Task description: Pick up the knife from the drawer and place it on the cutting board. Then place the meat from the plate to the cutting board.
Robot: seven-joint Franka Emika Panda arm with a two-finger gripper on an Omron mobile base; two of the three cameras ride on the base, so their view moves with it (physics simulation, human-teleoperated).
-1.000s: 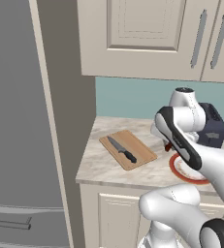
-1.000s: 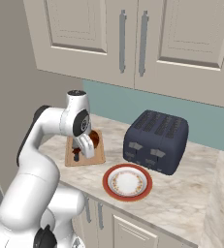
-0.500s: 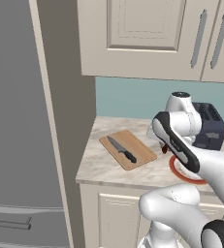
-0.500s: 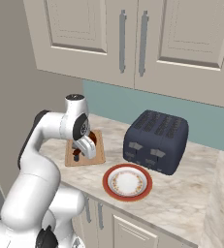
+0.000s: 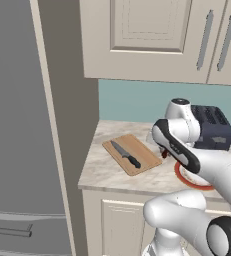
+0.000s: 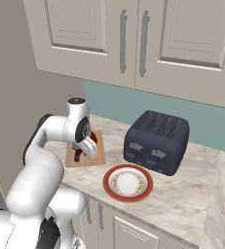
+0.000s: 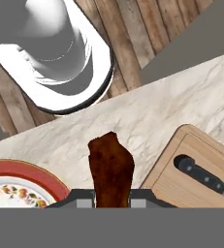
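My gripper point(image 7: 111, 199) is shut on the meat point(image 7: 111, 167), a reddish-brown strip that hangs over the marble counter between the red-rimmed plate point(image 7: 21, 170) and the cutting board point(image 7: 181, 181). On the board lies the knife point(image 7: 203, 177), black handle towards me. From the left base, the gripper point(image 5: 165, 153) hovers at the right edge of the board point(image 5: 142, 145), where the knife point(image 5: 126, 154) rests. The arm hides much of the plate point(image 5: 183, 177). From the right base, the gripper point(image 6: 79, 155) is low over the board point(image 6: 98, 153) and the plate point(image 6: 128, 183) has no meat on it. The drawer is out of view.
A dark toaster point(image 6: 157, 141) stands behind the plate against the teal wall. Cream wall cabinets point(image 5: 152, 35) hang above the counter. A tall grey fridge point(image 5: 17, 125) flanks the counter's left end. The counter's front edge point(image 5: 117, 187) runs just below the board.
With the meat still in its grip, the hand has moved a little left and down, away from the plate towards the board. Knife, board and plate have stayed put.
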